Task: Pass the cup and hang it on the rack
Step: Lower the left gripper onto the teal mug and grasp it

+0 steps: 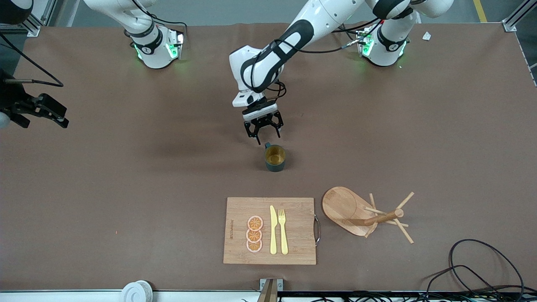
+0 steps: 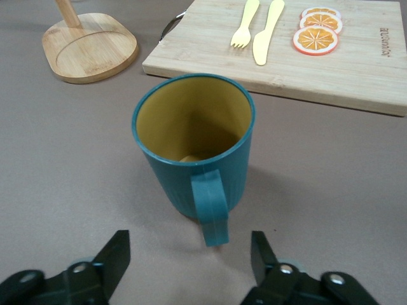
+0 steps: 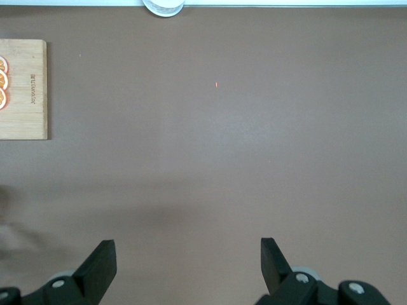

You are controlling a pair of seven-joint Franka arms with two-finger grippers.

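Observation:
The dark teal cup (image 1: pixel 275 158) stands upright in the middle of the table, yellow inside, its handle (image 2: pixel 212 206) pointing toward my left gripper. My left gripper (image 1: pixel 263 134) is low just beside the cup and open; the handle's end lies just ahead of the gap between its fingertips (image 2: pixel 117 249), untouched. The wooden rack (image 1: pixel 344 207) stands on its oval base (image 2: pixel 89 47) nearer the front camera, toward the left arm's end, pegs bare. My right gripper (image 1: pixel 52 114) waits open over bare table at the right arm's end, and nothing lies between its fingers (image 3: pixel 102 257).
A wooden cutting board (image 1: pixel 270 230) with three orange slices (image 1: pixel 254 234), a yellow knife (image 1: pixel 273 230) and a fork (image 1: pixel 283 230) lies beside the rack, nearer the front camera than the cup. Black cables (image 1: pixel 474 268) trail at the near corner. A white round object (image 1: pixel 136 291) sits at the front edge.

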